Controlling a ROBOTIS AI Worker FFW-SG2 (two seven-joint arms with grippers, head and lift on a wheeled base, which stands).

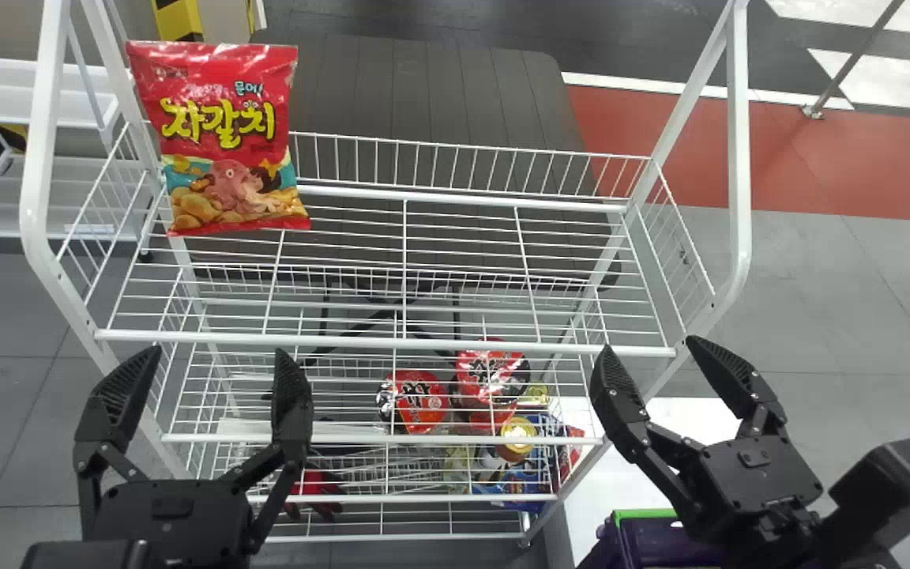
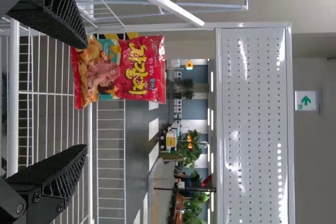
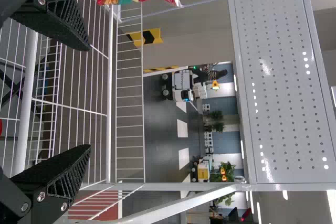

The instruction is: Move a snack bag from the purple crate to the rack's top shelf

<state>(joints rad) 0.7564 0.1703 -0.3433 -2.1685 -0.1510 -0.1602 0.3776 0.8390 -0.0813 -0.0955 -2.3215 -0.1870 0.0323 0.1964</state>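
Head view: see snack bag (image 1: 222, 142) upright at rear L corner of top shelf (image 1: 384, 343), against back rail (image 1: 463, 166); prob. placed as asked. Could slump fwd. or tip back over that low rail if jolted, esp. w/ so soft a base; likeliest cause, a knock to rack (image 1: 36, 166) on backing off. Note L pincer (image 1: 218, 350), spread, by shelf's front edge, nearer side than snack bag, w/ nothing btwn. fingers. Note R pincer (image 1: 649, 344), also spread, at front R corner, well apart from snack bag; could snag front R upright (image 1: 739, 158) if swung inward. Find purple crate (image 1: 652, 541) below it, near L edge of tabletop (image 1: 680, 411). L wrist view: see snack bag beyond fingertips, partly behind one finger, off-centre from gap; could get clipped & toppled if pushed fwd. R wrist view: see fingers wide apart, empty, w/ snack bag far off toward robot's L; little risk there, bar shelf wires.
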